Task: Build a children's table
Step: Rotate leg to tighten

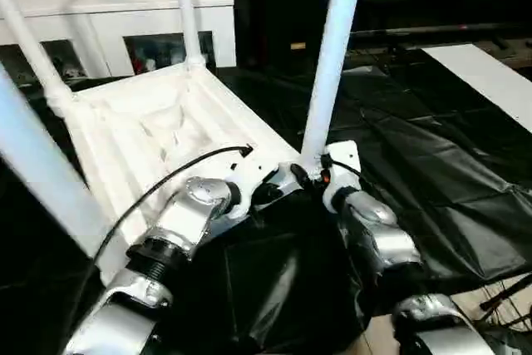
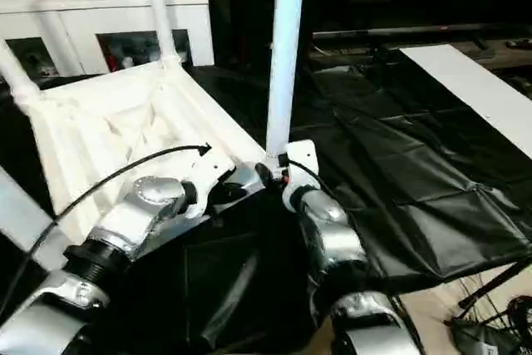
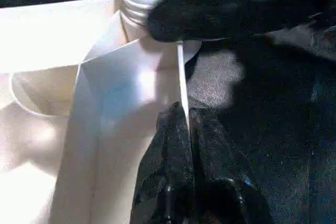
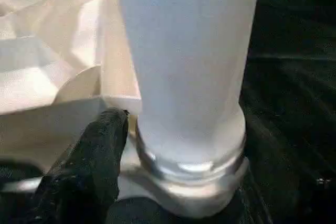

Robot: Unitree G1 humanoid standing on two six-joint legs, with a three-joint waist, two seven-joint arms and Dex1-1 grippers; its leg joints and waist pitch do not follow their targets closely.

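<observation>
The white tabletop (image 1: 158, 135) lies upside down on black sheeting, ribbed underside up. Several white legs rise from its corner sockets: one at the near right corner (image 1: 332, 56), one at the back (image 1: 189, 14), one at the far left (image 1: 29, 47) and one close on the left (image 1: 41, 172). My left gripper (image 3: 184, 111) is shut on the thin rim wall of the tabletop beside the near right socket. My right gripper (image 1: 320, 174) stands open around the base of the near right leg (image 4: 184, 51), one black finger (image 4: 94, 166) just beside the socket collar.
A white cabinet (image 1: 125, 6) with glass doors stands behind the tabletop. Black sheeting (image 1: 432, 164) covers the work table to the right, with a white board (image 1: 490, 72) at its far right. A black cable (image 1: 166, 176) arcs over my left forearm.
</observation>
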